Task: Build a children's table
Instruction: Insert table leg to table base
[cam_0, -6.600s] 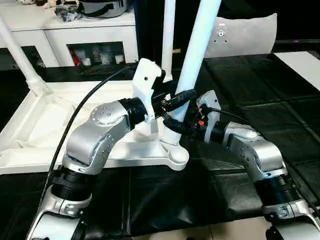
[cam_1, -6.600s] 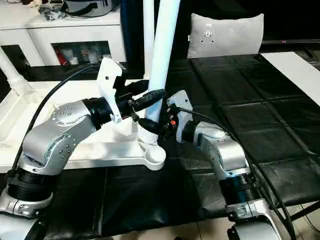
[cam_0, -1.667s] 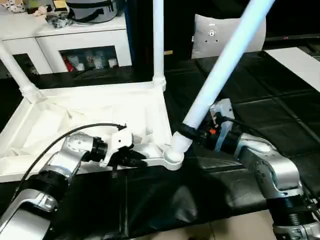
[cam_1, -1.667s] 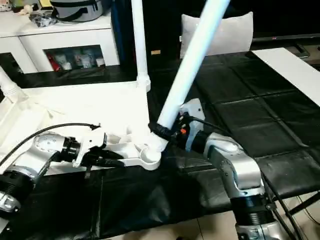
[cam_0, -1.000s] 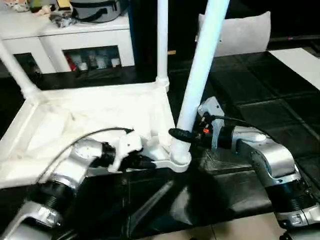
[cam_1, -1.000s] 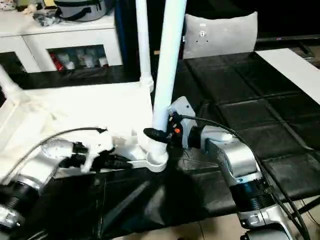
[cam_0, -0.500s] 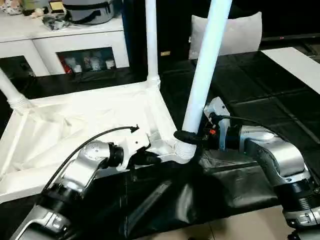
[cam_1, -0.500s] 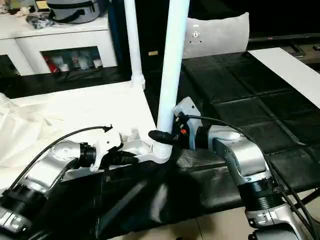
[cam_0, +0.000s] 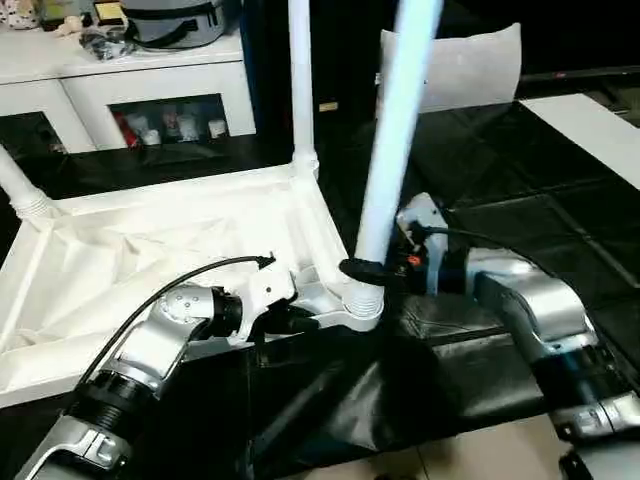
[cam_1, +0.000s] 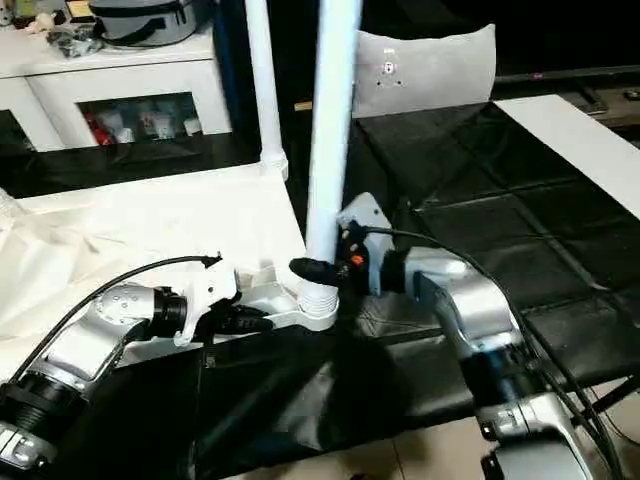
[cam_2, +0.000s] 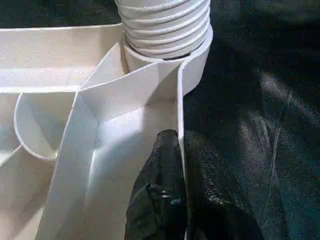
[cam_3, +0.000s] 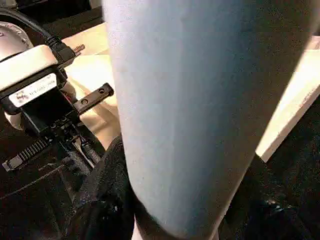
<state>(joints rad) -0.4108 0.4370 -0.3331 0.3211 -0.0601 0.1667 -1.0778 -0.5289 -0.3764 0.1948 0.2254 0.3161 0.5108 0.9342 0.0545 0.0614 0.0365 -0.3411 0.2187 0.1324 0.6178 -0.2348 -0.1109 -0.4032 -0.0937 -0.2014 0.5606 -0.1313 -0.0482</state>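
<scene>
My right gripper (cam_0: 362, 268) is clamped around the leg (cam_0: 392, 140) just above the corner socket (cam_0: 362, 306); my left gripper (cam_2: 181, 165) pinches the tabletop (cam_0: 150, 250) rim at its five o'clock; the leg stands nearly upright in that socket.

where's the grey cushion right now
In the left eye view, the grey cushion stands at the back right, behind the leg held upright by the right gripper.
</scene>
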